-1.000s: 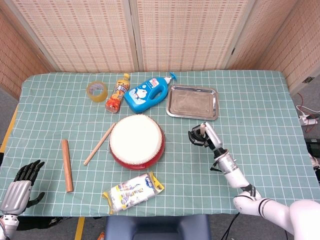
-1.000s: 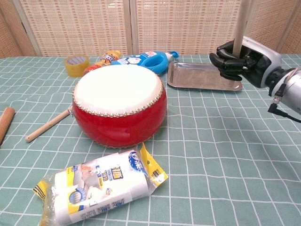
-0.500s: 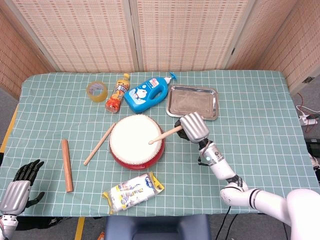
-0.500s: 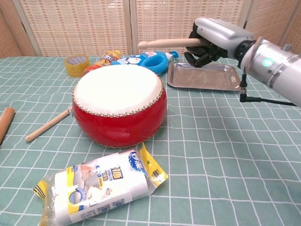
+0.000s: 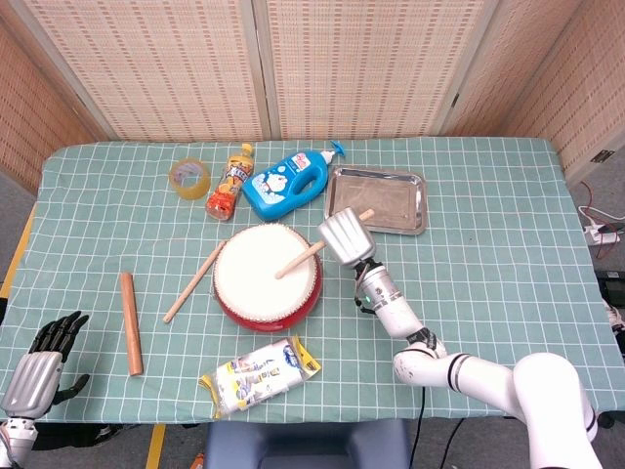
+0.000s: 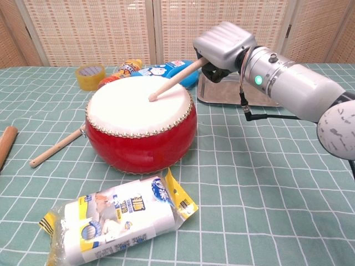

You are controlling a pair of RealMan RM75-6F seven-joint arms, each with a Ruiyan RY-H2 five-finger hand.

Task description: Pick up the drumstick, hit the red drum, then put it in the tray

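Head view, left to right. Left hand [image 5: 37,366], at the table's near left corner, holds nothing, its dark fingers spread. Red drum [image 5: 267,276], with a cream skin, sits just left of the right hand [image 5: 345,235]. That hand grips a pale wooden drumstick [image 5: 298,261], angled down-left, tip on the skin. Steel tray [image 5: 379,199] lies just behind it.

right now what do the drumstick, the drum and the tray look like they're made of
Drumstick, held in the right hand: pale, unpainted wood by its matte tan look.
Red drum: glossy red shell, maybe lacquered wood or plastic; the off-white head looks like hide or a synthetic skin, ringed with small studs.
Tray: metal, probably stainless steel, with a grey sheen and rolled rim.
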